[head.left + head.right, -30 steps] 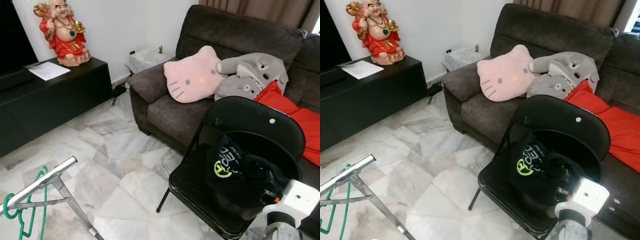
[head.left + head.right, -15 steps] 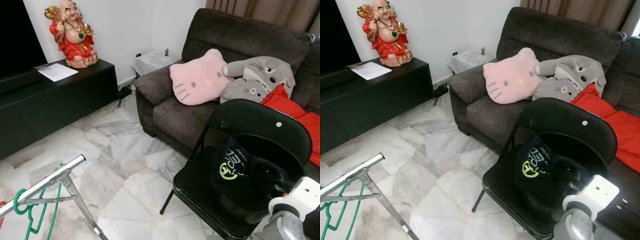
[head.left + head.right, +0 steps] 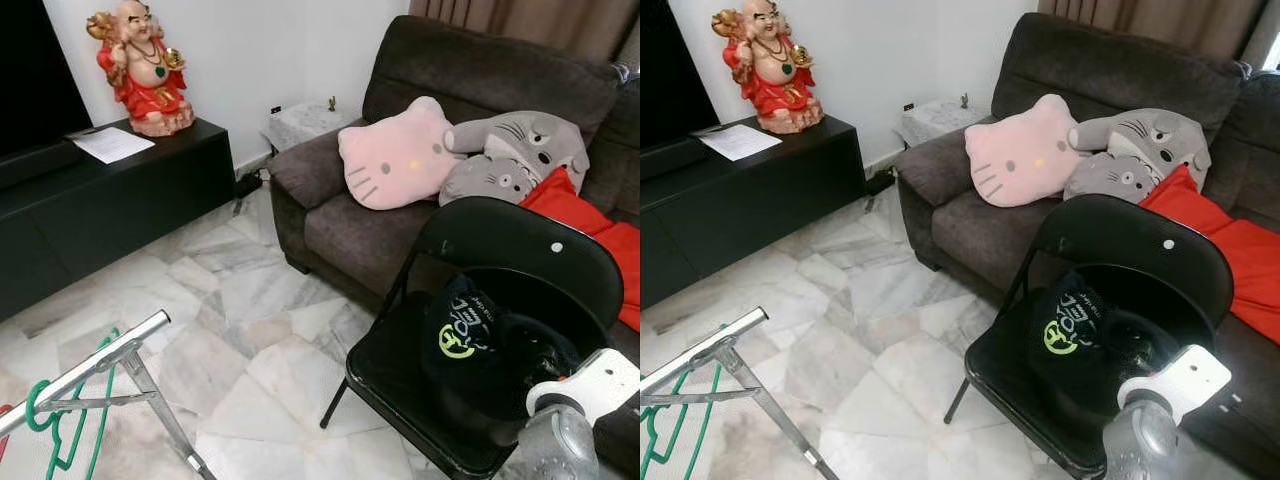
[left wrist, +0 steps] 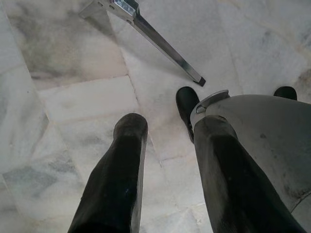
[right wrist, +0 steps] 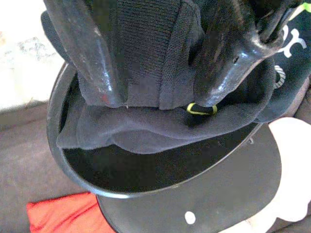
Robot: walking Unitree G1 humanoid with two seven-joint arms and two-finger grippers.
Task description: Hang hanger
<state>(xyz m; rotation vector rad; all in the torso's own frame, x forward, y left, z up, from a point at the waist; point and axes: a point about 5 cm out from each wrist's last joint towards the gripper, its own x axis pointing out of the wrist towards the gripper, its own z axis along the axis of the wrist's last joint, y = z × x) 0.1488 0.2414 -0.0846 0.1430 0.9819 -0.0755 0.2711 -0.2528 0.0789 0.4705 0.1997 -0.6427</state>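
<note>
green hanger (image 3: 62,428) hangs on the silver rack (image 3: 95,365) at the lower left of the head views, down by the marble floor (image 3: 240,330); it is cut off by the frame edge, so only the hook and part of the loop can be made out. left gripper (image 4: 167,141) points at the floor, its fingers (image 4: 127,160) parted with bare tile showing between them, nothing held; one rack leg (image 4: 163,48) runs across the tile beyond the tips, apart from them, and the hanger is well away from these fingers. right gripper (image 5: 160,73) is down over the black folding chair (image 3: 520,260), its fingers (image 5: 87,58) set on either side of a fold of the dark garment (image 3: 480,345) lying in a black tub on the seat; can't tell whether they actually clamp it, though the tips show against the cloth. in the head views the right wrist hides part of the chair seat. the garment carries a yellow-green logo, lettering too small to read. behind: a dark sofa (image 3: 400,210) with a pink cat cushion (image 3: 400,155), a grey plush (image 3: 510,150) and a red cloth (image 3: 590,230); a black tv counter (image 3: 110,200) with a red figurine (image 3: 140,65) and a sheet of paper (image 3: 112,144).
</note>
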